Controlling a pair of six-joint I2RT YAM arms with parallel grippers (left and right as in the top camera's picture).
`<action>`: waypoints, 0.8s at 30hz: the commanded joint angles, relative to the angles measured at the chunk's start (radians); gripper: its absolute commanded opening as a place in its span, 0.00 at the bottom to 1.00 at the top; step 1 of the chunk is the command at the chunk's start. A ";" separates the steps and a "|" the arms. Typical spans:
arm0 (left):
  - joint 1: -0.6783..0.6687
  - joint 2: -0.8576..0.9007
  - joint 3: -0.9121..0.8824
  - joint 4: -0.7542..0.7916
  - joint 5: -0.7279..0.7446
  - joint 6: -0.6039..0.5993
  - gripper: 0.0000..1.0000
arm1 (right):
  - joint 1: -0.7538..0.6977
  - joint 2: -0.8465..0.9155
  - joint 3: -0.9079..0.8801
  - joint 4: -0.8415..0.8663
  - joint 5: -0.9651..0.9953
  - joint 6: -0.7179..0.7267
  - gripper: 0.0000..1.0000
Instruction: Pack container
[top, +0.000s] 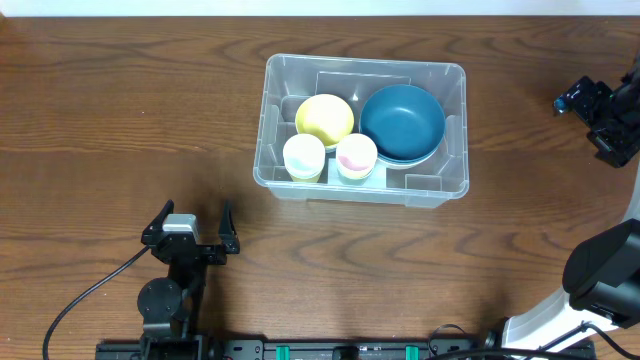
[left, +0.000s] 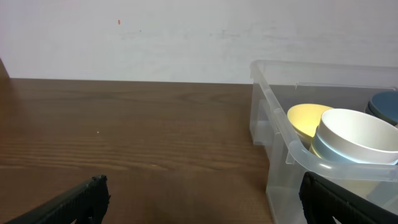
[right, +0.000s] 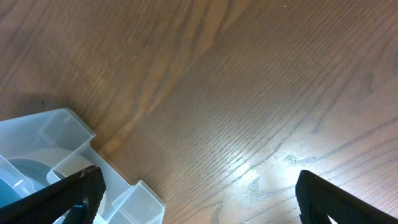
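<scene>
- Overhead: one container (top: 365, 62), clear plastic, sits at the middle of the wooden table (top: 100, 120).
- It holds four pieces: one yellow bowl (top: 324, 119) and one blue bowl (top: 402, 122) side by side along the far half, and two white cups (top: 304, 156) in front of the yellow bowl (the right-hand cup shows a pinkish tint inside).
- The left gripper (top: 193, 218) is held above the table nearer than the container's left corner and well apart from it, its two fingers spread with nothing between them.
- A black cable (top: 90, 290) trails from that arm.
- Left wrist: the container's near-left corner fills the right side. The yellow bowl and one white cup show over its rim, with a sliver of the blue bowl behind. The two finger tips stand wide apart, and a white wall (left: 186, 31) is behind the table.
- Right wrist: the right gripper (right: 199, 180) hangs over bare wood, jaws wide and empty. One moulded corner of the container shows at lower left.
</scene>
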 joint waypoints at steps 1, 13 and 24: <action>0.005 -0.004 -0.013 -0.040 0.014 0.018 0.98 | -0.002 -0.007 -0.002 0.000 0.002 0.010 0.99; 0.005 -0.004 -0.013 -0.040 0.014 0.018 0.98 | 0.040 -0.007 -0.003 -0.001 0.002 0.010 0.99; 0.005 -0.004 -0.013 -0.040 0.014 0.018 0.98 | 0.392 -0.231 -0.003 0.121 0.460 0.010 0.99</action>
